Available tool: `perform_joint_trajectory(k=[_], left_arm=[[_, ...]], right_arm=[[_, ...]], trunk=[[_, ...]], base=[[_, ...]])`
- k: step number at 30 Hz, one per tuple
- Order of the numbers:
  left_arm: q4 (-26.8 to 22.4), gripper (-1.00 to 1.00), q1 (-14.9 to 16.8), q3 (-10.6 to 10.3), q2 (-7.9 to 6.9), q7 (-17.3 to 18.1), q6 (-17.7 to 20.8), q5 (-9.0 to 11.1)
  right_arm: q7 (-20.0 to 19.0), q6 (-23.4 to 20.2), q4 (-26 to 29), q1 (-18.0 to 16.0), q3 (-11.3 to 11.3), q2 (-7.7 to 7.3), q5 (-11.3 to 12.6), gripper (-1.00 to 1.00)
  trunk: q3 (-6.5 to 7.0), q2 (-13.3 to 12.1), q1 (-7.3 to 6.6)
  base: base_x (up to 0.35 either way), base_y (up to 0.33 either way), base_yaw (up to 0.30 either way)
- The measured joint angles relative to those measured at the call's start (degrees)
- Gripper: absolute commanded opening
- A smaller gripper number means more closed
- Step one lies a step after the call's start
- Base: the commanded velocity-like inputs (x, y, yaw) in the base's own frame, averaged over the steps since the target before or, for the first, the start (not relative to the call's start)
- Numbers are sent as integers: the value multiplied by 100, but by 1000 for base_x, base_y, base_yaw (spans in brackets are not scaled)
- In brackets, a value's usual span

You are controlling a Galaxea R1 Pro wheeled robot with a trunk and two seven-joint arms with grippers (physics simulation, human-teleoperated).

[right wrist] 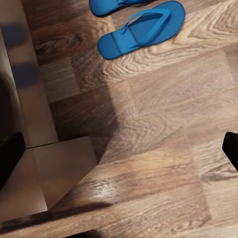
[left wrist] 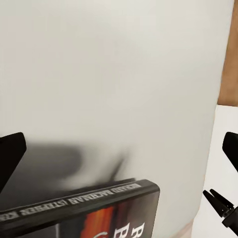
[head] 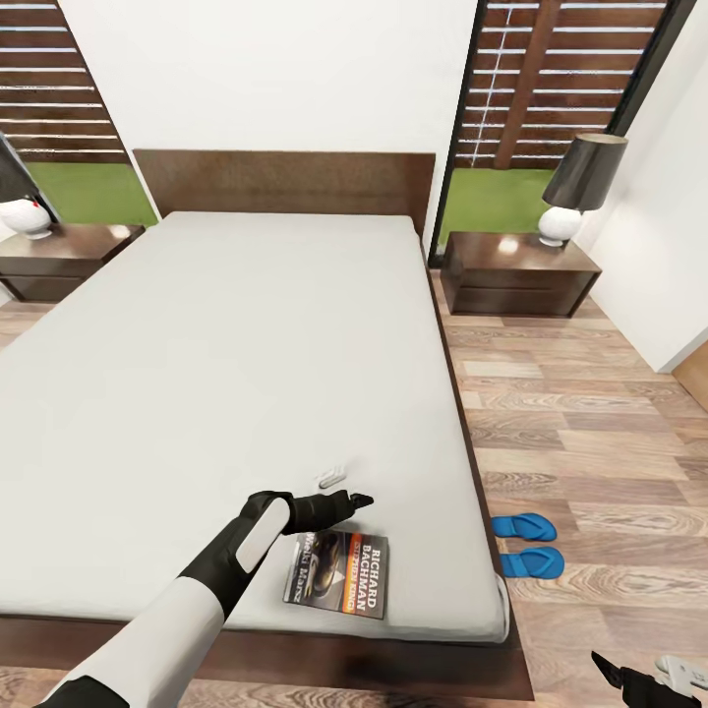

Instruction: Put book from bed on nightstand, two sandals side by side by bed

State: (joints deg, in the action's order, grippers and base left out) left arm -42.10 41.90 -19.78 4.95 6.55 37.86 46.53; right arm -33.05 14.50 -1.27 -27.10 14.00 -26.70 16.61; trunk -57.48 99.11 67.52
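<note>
Left gripper (head: 346, 492) fingers spread above book (head: 339, 573) on bed (head: 246, 374), right gripper (head: 639, 678) cut off, grip unclear, sandals (head: 526, 544) on floor.

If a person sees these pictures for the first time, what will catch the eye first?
Probably the two bright blue sandals, side by side on the wood floor beside the bed. Next, the book lying flat near the mattress's foot corner, with the left tool open just above it.

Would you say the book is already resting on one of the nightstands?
No, the book lies on the bed near its foot.
</note>
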Motion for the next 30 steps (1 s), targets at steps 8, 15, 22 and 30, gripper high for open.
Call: perform_joint_trajectory(k=[8, 15, 22, 30], left_arm=[[0, 100, 0, 0, 0, 1, -2, 0], [0, 100, 0, 0, -1, 6, -3, 1], [0, 100, 0, 1, -1, 4, -4, 0], [0, 100, -1, 0, -2, 5, -6, 1]], right_arm=[[0, 0, 0, 0, 0, 0, 0, 100], [0, 0, 0, 0, 0, 0, 0, 100], [0, 0, 0, 0, 0, 0, 0, 100], [0, 0, 0, 0, 0, 0, 0, 100]], trunk=[[0, 0, 0], [0, 0, 0], [0, 0, 1], [0, 0, 0]], base=[[0, 0, 0], [0, 0, 0], [-59, 0, 0], [-90, 0, 0]])
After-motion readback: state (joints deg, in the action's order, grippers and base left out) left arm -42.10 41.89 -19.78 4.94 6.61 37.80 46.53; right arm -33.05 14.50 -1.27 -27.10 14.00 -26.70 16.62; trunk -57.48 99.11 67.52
